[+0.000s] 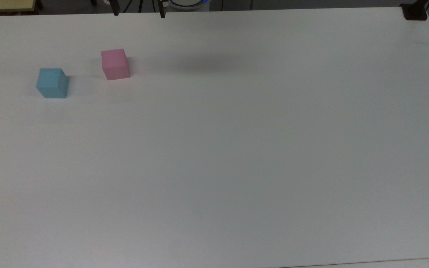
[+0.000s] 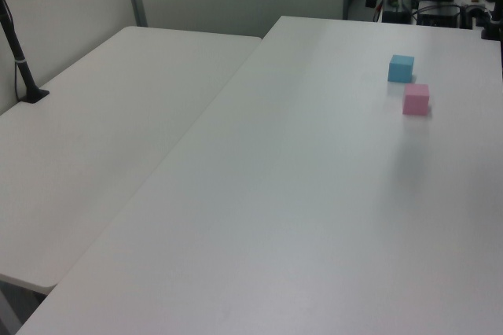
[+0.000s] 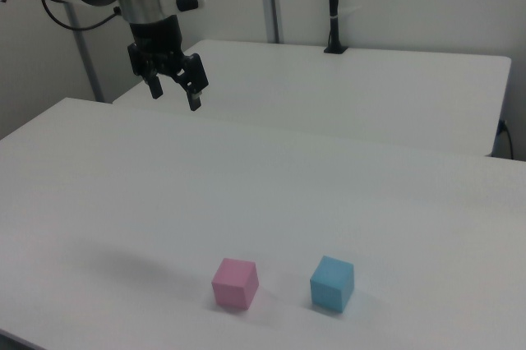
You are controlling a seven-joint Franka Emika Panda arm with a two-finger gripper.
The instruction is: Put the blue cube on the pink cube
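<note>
The blue cube (image 1: 52, 83) rests on the white table (image 1: 237, 149) near the top view's left edge. The pink cube (image 1: 115, 64) sits a short gap to its right and slightly further back, not touching it. In the left view the blue cube (image 2: 401, 68) lies just beyond the pink cube (image 2: 416, 99). In the right view the pink cube (image 3: 235, 283) and blue cube (image 3: 332, 283) stand side by side near the front. My gripper (image 3: 175, 94) hangs open and empty high above the table, well behind the cubes and to the right view's left. Its dark fingertips (image 1: 116, 10) poke in at the top view's upper edge.
A second white table (image 2: 102, 115) adjoins this one, with a seam between them. A black post (image 3: 333, 5) is clamped at that table's far side. A black clamp (image 1: 415, 11) sits on the table corner at the top view's upper right.
</note>
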